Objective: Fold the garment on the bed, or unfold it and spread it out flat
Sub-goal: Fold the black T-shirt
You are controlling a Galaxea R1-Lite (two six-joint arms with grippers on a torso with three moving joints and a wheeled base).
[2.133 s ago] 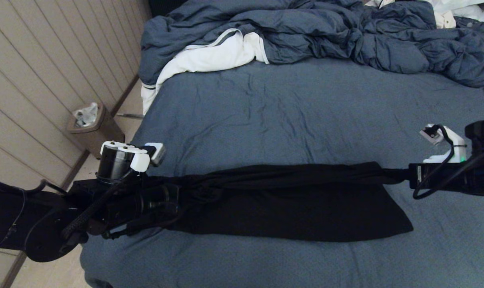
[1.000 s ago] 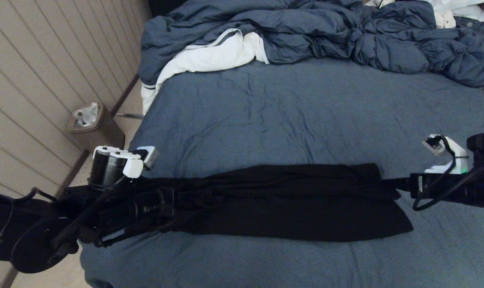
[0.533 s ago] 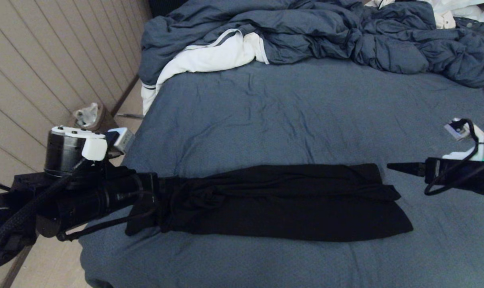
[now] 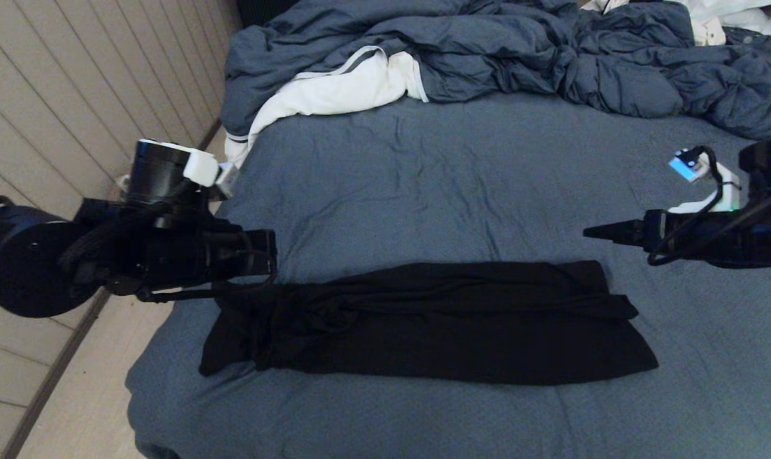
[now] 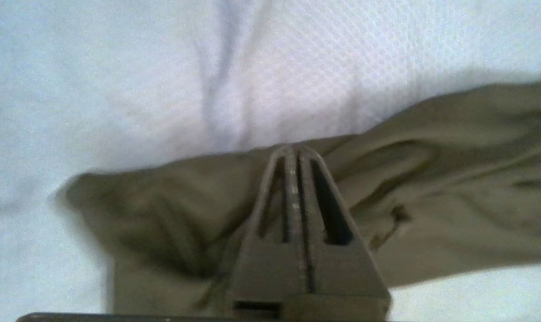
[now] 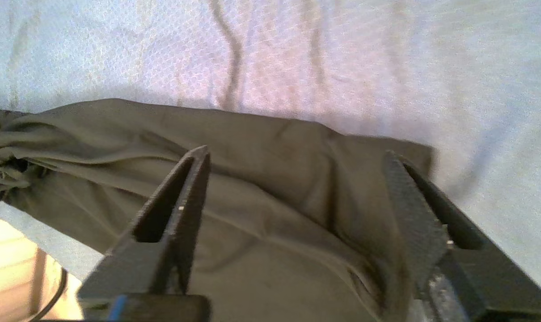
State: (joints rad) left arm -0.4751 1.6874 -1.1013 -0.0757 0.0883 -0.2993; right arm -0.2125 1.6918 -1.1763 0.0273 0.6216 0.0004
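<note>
Garment lies free; left pincer closed, right pincer agape

I am working in a bedroom: a wide bed, rumpled duvet at its head, panelled wall beside it.

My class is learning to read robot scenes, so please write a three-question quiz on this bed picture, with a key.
1. True or false: the black shirt lies on the bed as a long folded strip.
2. Which gripper has shut jaws? A left B right
3. Fill in: the white cloth lies beside the crumpled ___.

Key: 1 true. 2 A: the left gripper is shut and empty above the shirt's end; the right gripper is open. 3 duvet.
</note>
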